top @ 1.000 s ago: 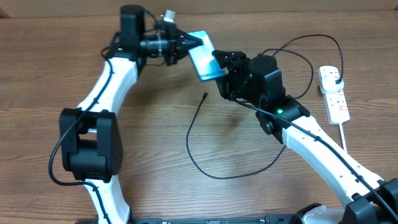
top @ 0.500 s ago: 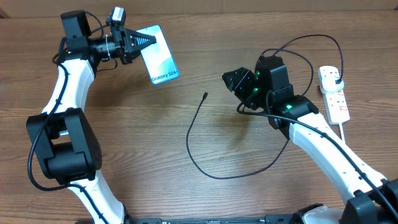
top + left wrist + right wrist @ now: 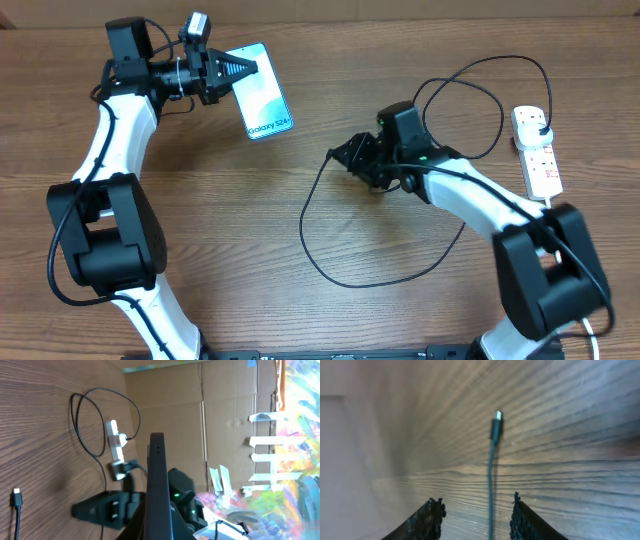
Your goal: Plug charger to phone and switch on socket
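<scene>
My left gripper (image 3: 240, 70) is shut on the left edge of the phone (image 3: 266, 104) and holds it above the table at the back left, its light blue screen facing up. The left wrist view shows the phone edge-on (image 3: 157, 480). The charger, a thin black cable (image 3: 318, 262), loops across the table, with its small plug tip (image 3: 330, 153) free on the wood. My right gripper (image 3: 345, 157) is open just right of that tip. In the right wrist view the cable (image 3: 491, 475) runs between the open fingers (image 3: 476, 512) to the tip (image 3: 496, 421). The socket (image 3: 538, 152) lies at the right.
The charger's white plug (image 3: 544, 126) sits in the socket's far end. A thick white cord (image 3: 551, 212) runs from the socket toward the front edge. Cardboard walls (image 3: 225, 415) stand behind the table.
The left arm carried the phone left and now holds it nearly still. The right gripper swung down, and now sits by the cable's plug tip.
</scene>
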`<state>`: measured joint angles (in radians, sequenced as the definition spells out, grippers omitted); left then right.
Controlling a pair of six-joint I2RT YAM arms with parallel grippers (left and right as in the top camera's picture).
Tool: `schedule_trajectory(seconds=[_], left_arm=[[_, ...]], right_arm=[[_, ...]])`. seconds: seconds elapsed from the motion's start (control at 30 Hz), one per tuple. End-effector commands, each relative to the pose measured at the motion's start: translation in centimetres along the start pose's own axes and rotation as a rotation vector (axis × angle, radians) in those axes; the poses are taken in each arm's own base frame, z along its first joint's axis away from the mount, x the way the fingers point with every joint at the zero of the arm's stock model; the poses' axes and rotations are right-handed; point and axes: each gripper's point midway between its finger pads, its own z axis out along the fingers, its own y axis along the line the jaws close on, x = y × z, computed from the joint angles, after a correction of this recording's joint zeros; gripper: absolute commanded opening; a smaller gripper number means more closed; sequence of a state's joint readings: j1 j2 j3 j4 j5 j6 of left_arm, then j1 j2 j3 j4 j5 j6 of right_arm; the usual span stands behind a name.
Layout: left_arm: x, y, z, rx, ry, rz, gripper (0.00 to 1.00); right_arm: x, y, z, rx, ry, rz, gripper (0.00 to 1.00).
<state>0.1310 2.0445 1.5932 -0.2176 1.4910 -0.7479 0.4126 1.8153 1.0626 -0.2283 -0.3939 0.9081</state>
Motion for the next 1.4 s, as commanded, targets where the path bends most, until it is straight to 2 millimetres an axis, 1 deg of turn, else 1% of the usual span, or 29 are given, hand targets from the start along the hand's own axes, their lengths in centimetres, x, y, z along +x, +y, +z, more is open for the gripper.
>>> schedule_trajectory(seconds=[0.0, 0.2, 0.5, 0.67, 0.73, 0.87, 1.1, 1.27, 1.37], left_arm=[[0.1, -0.7, 0.3, 0.008, 0.011, 0.035, 0.04], [0.0, -0.6, 0.3, 0.003, 0.007, 0.035, 0.04], [0.1, -0.4, 0.3, 0.000, 0.007, 0.020, 0.04], [0.2, -0.4, 0.6, 0.000, 0.013, 0.016, 0.04], [0.2, -0.4, 0.8, -0.003, 0.013, 0.017, 0.04], [0.3, -0.3, 1.2, -0.009, 0.016, 0.018, 0.04], [0.5, -0.3, 1.8, -0.011, 0.024, 0.018, 0.04], [0.5, -0.3, 1.8, -0.011, 0.024, 0.018, 0.04], [0.5, -0.3, 1.8, -0.011, 0.024, 0.017, 0.04]], right_arm=[[0.0, 1.1, 1.1, -0.023, 0.026, -0.028, 0.45], [-0.1, 0.4, 2.4, -0.018, 0.032, 0.000, 0.42], [1.0, 0.0, 5.7, -0.035, 0.060, 0.012, 0.41], [1.1, -0.3, 6.8, -0.051, 0.073, 0.046, 0.40], [1.1, -0.5, 7.1, -0.050, 0.074, 0.055, 0.39], [1.3, -1.5, 7.9, -0.027, 0.082, 0.079, 0.38], [0.8, -2.5, 8.3, 0.005, 0.052, 0.084, 0.36], [0.6, -3.4, 8.4, 0.045, 0.032, 0.092, 0.32], [0.5, -3.8, 8.4, 0.064, 0.023, 0.093, 0.28]])
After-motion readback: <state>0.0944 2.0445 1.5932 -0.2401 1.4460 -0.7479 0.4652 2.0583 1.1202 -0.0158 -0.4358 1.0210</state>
